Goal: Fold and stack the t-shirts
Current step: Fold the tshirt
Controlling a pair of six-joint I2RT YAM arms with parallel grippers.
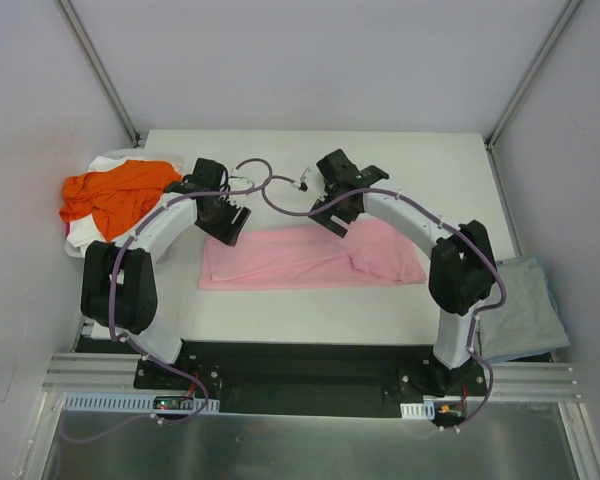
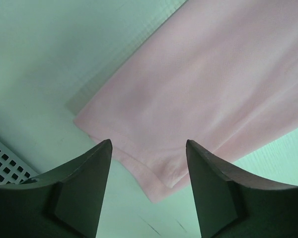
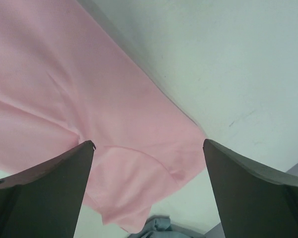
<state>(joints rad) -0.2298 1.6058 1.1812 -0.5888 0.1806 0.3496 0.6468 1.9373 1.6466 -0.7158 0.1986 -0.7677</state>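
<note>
Pink cotton lies across the middle of the table (image 1: 400,160): the light pink t-shirt (image 1: 310,258) is folded into a long flat band and looks only partly done, with a crosswise fold and the stacking yet to come. The left gripper (image 1: 227,222) and the right gripper (image 1: 332,212) hang over its far edge, jaws apart and holding nothing. The grey-blue t-shirt (image 1: 520,312) lies flat and seemingly folded by the right arm's base. The orange t-shirt (image 1: 115,195) is a rumpled heap at the far left, over the white t-shirt (image 1: 105,162), both apparently unfolded. So I judge roughly one and a half shirts done of four. The tabletop is smooth matte white, closed in by plain pale walls with metal corner posts (image 1: 100,70).
</note>
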